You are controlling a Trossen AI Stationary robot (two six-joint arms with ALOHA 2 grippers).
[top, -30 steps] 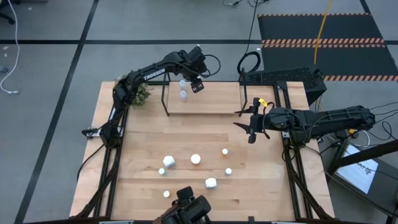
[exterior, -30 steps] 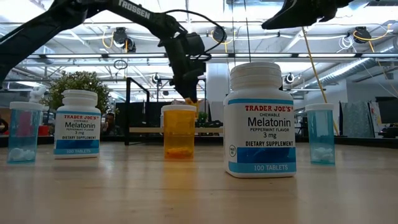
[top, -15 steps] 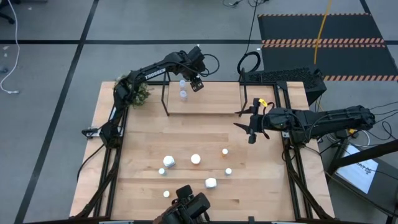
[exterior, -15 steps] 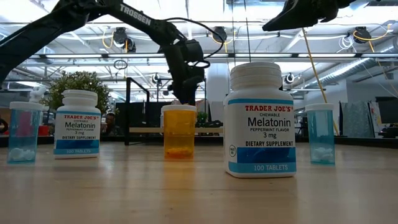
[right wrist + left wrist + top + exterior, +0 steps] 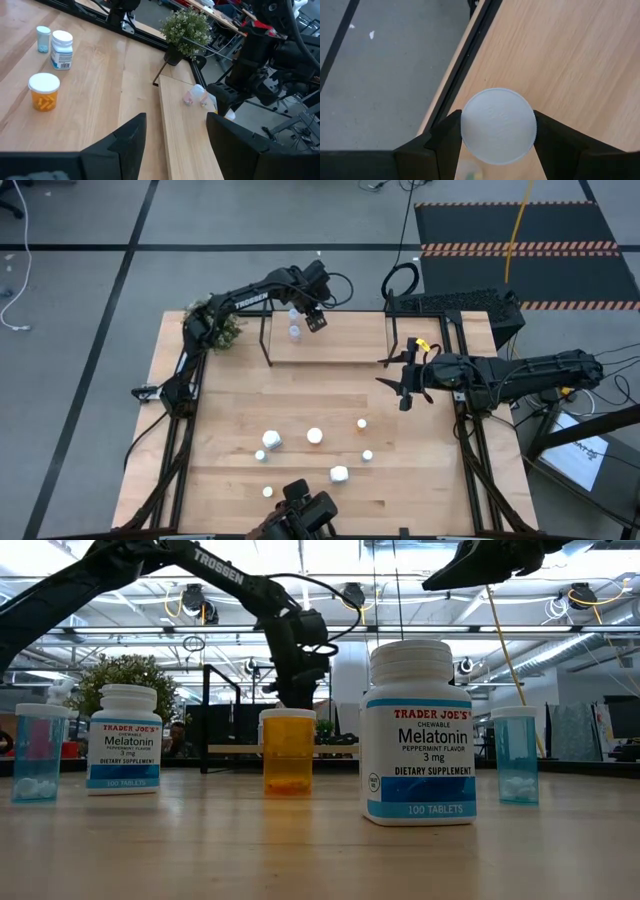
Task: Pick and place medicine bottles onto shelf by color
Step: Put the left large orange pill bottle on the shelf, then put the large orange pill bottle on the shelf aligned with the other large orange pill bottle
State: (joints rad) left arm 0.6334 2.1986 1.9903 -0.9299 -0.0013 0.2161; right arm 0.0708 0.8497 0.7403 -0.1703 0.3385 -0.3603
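counter [image 5: 240,410]: light wood with fine grain
low wooden shelf [image 5: 340,345]: pale wood, thin black frame
round bottle cap [image 5: 498,126]: white
orange pill bottle [image 5: 287,752]: amber body, white cap
melatonin bottle [image 5: 419,732]: white, blue label bands
floor mat [image 5: 520,240]: black, orange striped edges

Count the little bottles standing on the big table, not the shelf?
7 bottles, all near the front: two left, one centre, two right, two nearest the edge. The camera there may hide more.
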